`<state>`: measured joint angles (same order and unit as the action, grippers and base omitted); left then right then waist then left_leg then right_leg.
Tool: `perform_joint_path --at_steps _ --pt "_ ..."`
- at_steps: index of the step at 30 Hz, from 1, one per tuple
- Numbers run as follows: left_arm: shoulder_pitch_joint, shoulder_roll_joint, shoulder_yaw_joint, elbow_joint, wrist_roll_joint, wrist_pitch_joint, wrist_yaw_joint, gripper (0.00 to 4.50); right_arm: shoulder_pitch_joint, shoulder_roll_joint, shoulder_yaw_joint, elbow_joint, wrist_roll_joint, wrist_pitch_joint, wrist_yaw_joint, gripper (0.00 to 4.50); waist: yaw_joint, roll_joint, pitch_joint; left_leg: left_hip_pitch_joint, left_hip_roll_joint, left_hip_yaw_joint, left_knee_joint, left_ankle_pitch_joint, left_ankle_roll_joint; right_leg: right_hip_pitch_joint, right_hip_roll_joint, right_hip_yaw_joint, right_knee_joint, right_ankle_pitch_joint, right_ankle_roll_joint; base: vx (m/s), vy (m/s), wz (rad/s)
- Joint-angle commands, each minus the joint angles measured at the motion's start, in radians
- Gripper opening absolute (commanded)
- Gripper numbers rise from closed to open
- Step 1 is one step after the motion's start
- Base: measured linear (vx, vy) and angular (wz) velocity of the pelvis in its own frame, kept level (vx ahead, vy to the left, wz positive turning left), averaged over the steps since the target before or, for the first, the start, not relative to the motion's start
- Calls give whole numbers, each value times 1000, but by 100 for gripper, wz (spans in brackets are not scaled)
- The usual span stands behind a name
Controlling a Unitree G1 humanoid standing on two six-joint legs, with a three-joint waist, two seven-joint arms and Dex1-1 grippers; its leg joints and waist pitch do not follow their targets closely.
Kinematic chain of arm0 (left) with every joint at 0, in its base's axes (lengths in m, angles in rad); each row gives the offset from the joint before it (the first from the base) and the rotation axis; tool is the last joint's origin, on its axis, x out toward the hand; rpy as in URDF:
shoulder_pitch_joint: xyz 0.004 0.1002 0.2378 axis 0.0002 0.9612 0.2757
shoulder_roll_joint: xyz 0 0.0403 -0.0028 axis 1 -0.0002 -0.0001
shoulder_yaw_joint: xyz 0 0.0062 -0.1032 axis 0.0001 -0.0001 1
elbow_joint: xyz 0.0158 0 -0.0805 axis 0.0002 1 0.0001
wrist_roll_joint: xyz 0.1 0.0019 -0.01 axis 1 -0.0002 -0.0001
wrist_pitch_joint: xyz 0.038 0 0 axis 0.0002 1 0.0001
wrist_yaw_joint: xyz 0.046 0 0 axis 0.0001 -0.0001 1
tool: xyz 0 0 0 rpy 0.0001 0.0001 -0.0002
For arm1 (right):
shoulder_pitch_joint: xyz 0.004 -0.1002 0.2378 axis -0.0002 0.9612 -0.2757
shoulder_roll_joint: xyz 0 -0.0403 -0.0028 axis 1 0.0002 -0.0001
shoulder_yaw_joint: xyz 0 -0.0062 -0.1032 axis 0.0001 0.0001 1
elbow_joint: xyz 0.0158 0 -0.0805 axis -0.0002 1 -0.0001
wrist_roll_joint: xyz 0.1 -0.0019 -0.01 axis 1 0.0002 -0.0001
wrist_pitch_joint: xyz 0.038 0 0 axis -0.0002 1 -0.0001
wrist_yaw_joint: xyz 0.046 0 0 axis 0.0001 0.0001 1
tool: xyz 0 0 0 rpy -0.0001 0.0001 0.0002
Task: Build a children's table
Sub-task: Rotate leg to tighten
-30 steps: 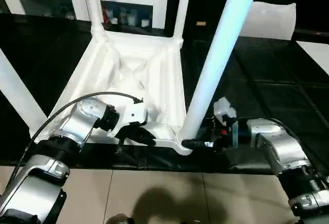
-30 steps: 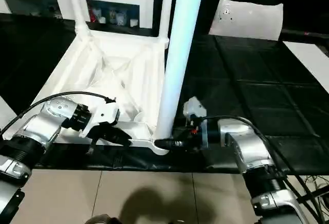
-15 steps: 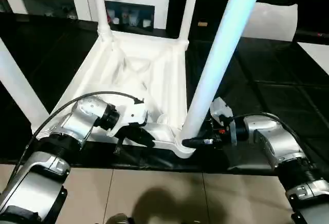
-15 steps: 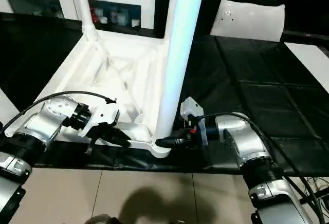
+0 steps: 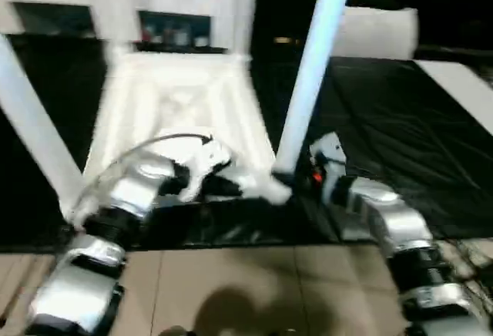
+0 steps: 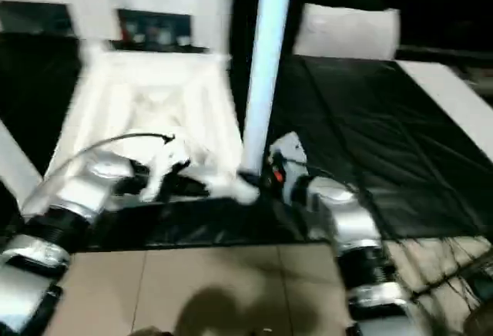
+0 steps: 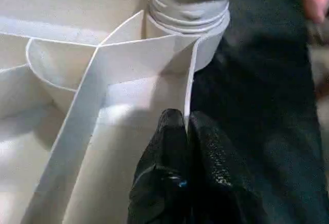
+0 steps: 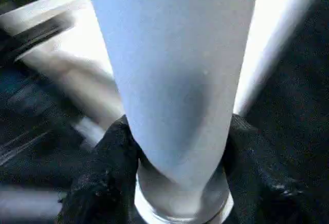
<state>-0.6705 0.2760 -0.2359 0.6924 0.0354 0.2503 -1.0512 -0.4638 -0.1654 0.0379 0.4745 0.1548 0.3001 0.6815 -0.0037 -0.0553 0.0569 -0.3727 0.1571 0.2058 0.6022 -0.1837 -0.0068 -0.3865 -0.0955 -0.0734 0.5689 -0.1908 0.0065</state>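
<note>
Your right gripper [image 8: 177, 183] has its two black fingers [image 8: 105, 167] clamped on either side of the near-right leg [image 8: 175, 75], low down, just above the point where the leg enters its round corner socket [image 7: 187, 16]. Your left gripper [image 7: 186, 131] has its fingers pressed together on the thin upright rim of the tabletop [image 5: 181, 101] — the wall edge runs straight between the two pads, close to the left of that same corner socket.

The tabletop lies upside down on the black mat [image 5: 400, 143], ribbed underside facing up, its near edge at the front of the mat beside the beige floor [image 5: 254, 290]. The gripped leg stands upright in the near-right corner and rises past the top of the head view. A second leg [image 5: 35, 132] slants up at the left side, and a third [image 6: 223, 8] stands at the far right corner. A white pillow-like block [image 6: 347, 31] lies on the mat well beyond the tabletop, to the right. White cabinets [image 5: 166, 12] stand behind.
</note>
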Motion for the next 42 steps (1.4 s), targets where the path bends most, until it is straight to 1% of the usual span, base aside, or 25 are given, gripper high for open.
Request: perform_joint_path --at_steps 1,2,3,4,5,6,7,8,9,10,11,12,14,16,18,19,20,22,23,25,26,29,34,38,42 --pt "-21 -118 51 -60 -67 58 170 0 -1 138 35 48 30 84 -116 198 -25 27 -35 47 92 -84 -124 -769 -146 9 -51 -9 -91 -584 -93 0 0 0" --pt "-27 -146 63 -58 -63 72 224 0 -16 177 10 69 37 92 -188 198 -35 28 -33 34 97 -82 -148 -814 -155 23 -40 -21 -71 -517 -106 0 0 0" --pt "-41 -183 68 -50 -51 82 289 0 -41 227 -8 98 39 86 -266 198 -20 36 -29 -25 116 -57 -232 -886 -170 84 -9 -37 57 -337 -125 -83 24 -1" --pt "-57 -204 78 -31 -48 79 334 0 -60 252 -10 115 34 69 -301 198 48 46 -30 -88 98 24 -294 -890 -186 116 27 -53 170 -184 -101 -92 -15 10" --pt "-61 -208 80 -26 -47 79 343 0 -64 257 -10 117 32 66 -308 198 41 -17 -52 6 73 38 -207 -648 -166 44 -14 40 103 -486 -49 -92 -15 10" --pt "-66 -214 83 -20 -47 78 357 0 -70 263 -10 120 30 62 -317 198 32 -70 -59 125 36 19 20 -463 -155 -90 -84 58 -75 -848 -3 10 -103 15" --pt "-73 -221 86 -19 -33 83 382 0 -81 282 -26 120 38 66 -341 198 24 -33 -57 19 -25 -103 107 -94 -44 -8 -157 129 -122 -1024 -50 126 -106 -24" --pt "-76 -225 89 -24 -19 92 404 0 -88 297 -41 114 39 73 -359 198 31 -31 -60 -65 -29 -123 99 -55 -39 84 -161 132 -76 -894 -72 126 -106 -24" --pt "-78 -225 89 -25 -13 94 410 0 -90 301 -43 111 38 72 -360 233 54 1 -61 -37 41 -113 -25 -18 -67 63 -102 77 -24 -504 -134 108 -9 -31" --pt "-80 -223 87 -29 -2 100 420 0 -94 308 -45 104 31 67 -365 254 38 18 -68 45 71 -100 -49 -21 -45 3 -36 50 9 -161 -195 0 0 0" --pt "-81 -220 84 -31 4 103 423 0 -96 309 -43 99 24 64 -372 268 14 14 -65 42 86 -108 -61 -29 -23 7 -32 53 17 -66 -224 0 0 0" --pt "-81 -220 84 -31 4 103 423 0 -96 309 -43 99 24 64 -372 268 7 12 -69 17 75 -99 -64 -28 15 40 -48 54 15 19 -276 0 0 0" --pt "-59 -168 44 -39 34 65 375 0 -84 284 -53 81 11 33 -380 293 7 7 -67 6 60 -83 -66 -109 59 51 -64 60 -11 -26 -301 0 0 0" --pt "-48 -150 35 -42 41 54 348 0 -67 266 -49 65 13 26 -367 312 -1 5 -65 -3 64 -79 -73 -164 40 57 -70 59 -24 -166 -271 0 0 0" --pt "-39 -126 24 -40 50 23 306 0 -41 240 -37 35 7 17 -343 327 -6 8 -65 -3 70 -76 -75 -165 15 52 -65 60 -29 -197 -253 0 0 0" --pt "-36 -105 17 -36 53 5 273 0 -17 222 -33 5 5 17 -321 338 -6 3 -67 7 71 -69 -72 -157 13 43 -62 63 -30 -168 -257 0 0 0" --pt "-32 -84 8 -29 57 -31 237 0 7 205 -30 -24 6 21 -299 349 -1 -2 -68 6 70 -66 -71 -138 20 46 -62 65 -28 -138 -255 0 0 0" --pt "-33 -41 -6 -8 67 -84 176 0 54 168 -27 -82 9 15 -247 362 7 3 -71 9 72 -61 -71 -47 53 47 -58 64 -11 -4 -274 0 0 0" --pt "-35 -27 -12 1 71 -99 164 0 68 158 -29 -100 10 8 -228 370 11 4 -72 10 73 -61 -69 -30 63 48 -58 63 -8 25 -279 0 0 0" --pt "-38 33 -50 38 85 -295 61 0 122 127 -54 -171 43 13 -200 391 14 4 -72 12 73 -59 -68 -10 93 49 -58 63 -5 75 -292 0 0 0" --pt "-38 33 -50 38 85 -295 61 0 122 127 -54 -171 43 13 -200 399 15 7 -72 12 73 -60 -68 -8 97 49 -59 63 -6 79 -292 0 0 0" --pt "-62 78 -96 105 129 -450 5 0 208 94 -60 -284 89 -3 -153 423 23 9 -68 17 78 -59 -73 -50 80 46 -60 63 -11 27 -286 0 0 0" --pt "-103 97 -129 173 155 -580 -42 0 307 67 -53 -422 148 8 -75 446 42 12 -64 24 82 -55 -82 -129 21 43 -61 66 -17 -35 -261 0 0 0" --pt "-162 107 -161 296 209 -730 -7 0 431 30 -49 -533 175 10 -34 446 48 18 -67 27 83 -55 -81 -141 7 41 -63 68 -16 -13 -263 0 0 0" --pt "-180 103 -142 333 222 -738 64 0 450 22 -54 -559 171 20 -64 446 50 17 -63 21 80 -55 -83 -166 -15 43 -62 66 -20 -55 -252 0 0 0"
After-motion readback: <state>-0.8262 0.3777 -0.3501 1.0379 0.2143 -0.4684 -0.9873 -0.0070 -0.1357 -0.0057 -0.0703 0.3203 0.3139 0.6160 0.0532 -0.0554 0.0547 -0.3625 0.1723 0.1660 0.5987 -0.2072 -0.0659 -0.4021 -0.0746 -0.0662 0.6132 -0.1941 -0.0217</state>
